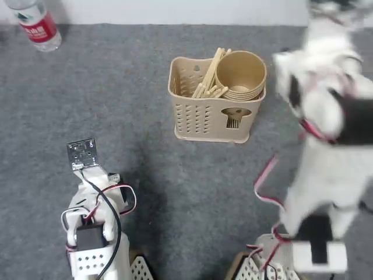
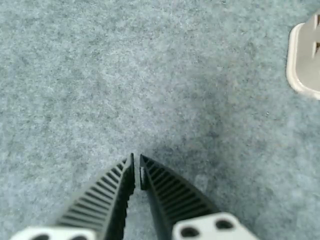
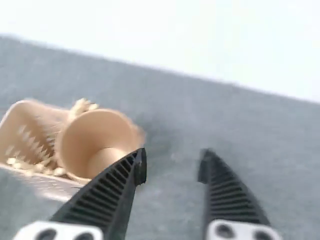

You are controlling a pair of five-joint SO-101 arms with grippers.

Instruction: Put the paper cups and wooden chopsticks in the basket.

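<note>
Grey felt (image 1: 145,175) surrounds your basket (image 1: 204,116) — paper cups (image 1: 240,73), chopsticks (image 1: 208,79) inside; left gripper (image 2: 136,165) fingers together, right gripper (image 3: 173,162) fingers apart — its arm (image 1: 317,175) blurred.

A clear water bottle (image 1: 36,24) with a red label sits at the grey mat's (image 1: 128,116) far left corner.

We see a beige plastic basket (image 1: 201,119) with slotted walls standing upright on the grey surface. A stack of tan paper cups (image 1: 240,73) sits upright at its right end in the high view, mouths up and rims nested. Just beside the cups, we see a bundle of pale wooden chopsticks (image 1: 212,70) leaning tilted inside the basket, their upper ends rising above its rim.
</note>
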